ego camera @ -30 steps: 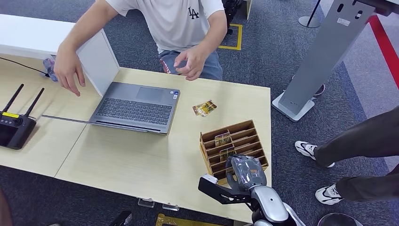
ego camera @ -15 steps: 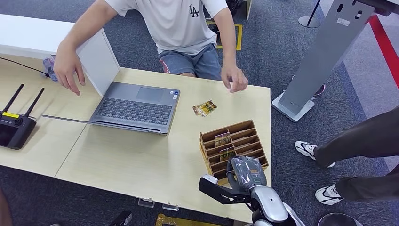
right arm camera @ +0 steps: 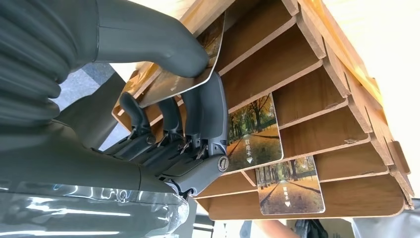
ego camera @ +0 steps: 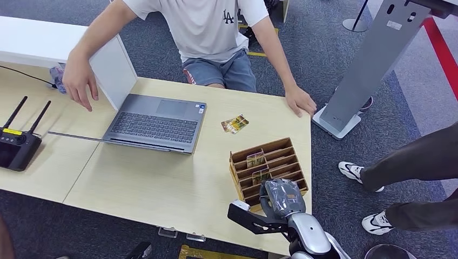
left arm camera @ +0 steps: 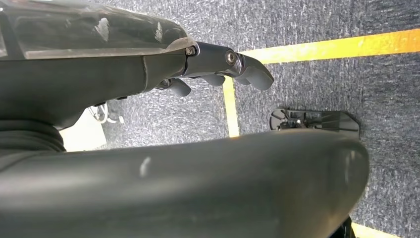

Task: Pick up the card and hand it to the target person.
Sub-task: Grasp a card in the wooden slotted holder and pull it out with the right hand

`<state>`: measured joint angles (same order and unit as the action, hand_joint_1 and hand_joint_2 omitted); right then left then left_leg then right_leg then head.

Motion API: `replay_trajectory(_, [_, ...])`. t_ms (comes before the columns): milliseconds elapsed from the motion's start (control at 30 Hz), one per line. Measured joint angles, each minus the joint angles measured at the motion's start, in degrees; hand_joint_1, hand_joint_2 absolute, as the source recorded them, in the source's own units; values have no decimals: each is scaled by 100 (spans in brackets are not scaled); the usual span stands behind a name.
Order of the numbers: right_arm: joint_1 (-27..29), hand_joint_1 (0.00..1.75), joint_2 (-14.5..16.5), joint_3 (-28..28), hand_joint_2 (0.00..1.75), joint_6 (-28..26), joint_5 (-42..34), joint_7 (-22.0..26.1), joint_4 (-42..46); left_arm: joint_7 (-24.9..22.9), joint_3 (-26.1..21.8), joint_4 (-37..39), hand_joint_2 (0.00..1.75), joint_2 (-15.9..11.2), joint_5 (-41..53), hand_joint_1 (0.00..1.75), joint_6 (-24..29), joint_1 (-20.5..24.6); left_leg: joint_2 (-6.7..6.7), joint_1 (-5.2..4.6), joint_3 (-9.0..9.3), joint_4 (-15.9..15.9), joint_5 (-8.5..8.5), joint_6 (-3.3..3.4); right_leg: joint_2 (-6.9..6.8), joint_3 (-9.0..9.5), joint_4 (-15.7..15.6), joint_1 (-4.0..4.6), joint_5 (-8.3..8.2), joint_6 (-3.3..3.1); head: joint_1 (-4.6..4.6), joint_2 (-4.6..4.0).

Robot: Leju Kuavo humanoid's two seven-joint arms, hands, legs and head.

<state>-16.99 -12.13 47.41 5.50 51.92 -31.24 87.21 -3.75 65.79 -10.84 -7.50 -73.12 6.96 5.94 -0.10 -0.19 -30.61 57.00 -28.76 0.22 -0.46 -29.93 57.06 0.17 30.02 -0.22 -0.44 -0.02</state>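
Note:
A wooden card rack (ego camera: 271,152) stands on the table near its right front corner, with picture cards (ego camera: 255,158) in its slots. My right hand (ego camera: 282,196) is at the rack's near end. In the right wrist view my right hand (right arm camera: 163,99) pinches a card (right arm camera: 214,35) between the thumb and the darker fingers (right arm camera: 210,106), the card still at the rack (right arm camera: 307,64). Two more cards (right arm camera: 253,128) sit in the slots beyond. The seated person (ego camera: 205,27) rests a hand (ego camera: 301,101) on the table's far right corner. My left hand (left arm camera: 208,59) hangs over the carpet, holding nothing.
A loose card (ego camera: 234,124) lies on the table beyond the rack. An open laptop (ego camera: 154,121) sits mid-table and a black remote controller at the left. The person's other hand (ego camera: 80,82) hovers by the laptop screen. Another person's legs (ego camera: 410,178) stand at the right.
The seated person's hand has moved from in front of the chest down to the table's far right corner. My right hand has stayed at the rack.

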Motion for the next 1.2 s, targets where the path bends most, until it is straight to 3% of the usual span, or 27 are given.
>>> replay_trajectory(533, [-19,168,2,-2,175,-16,-11,11,2,123,0,2,0,-2,54,0,17,0,0,0,1,0,0,0,0,1,0,0,0,0,0,0])
replay_trajectory(800, [-31,168,-12,-24,175,-71,-384,116,77,131,0,1,0,-23,27,0,32,0,0,0,1,0,0,0,0,0,0,0,0,0,0,0])
replay_trajectory(1200, [-314,168,-476,-479,175,-439,-1451,436,1602,210,0,2,0,-52,-5,0,9,-15,1,-1,1,1,0,0,1,-1,-1,-1,-1,1,-1,0])
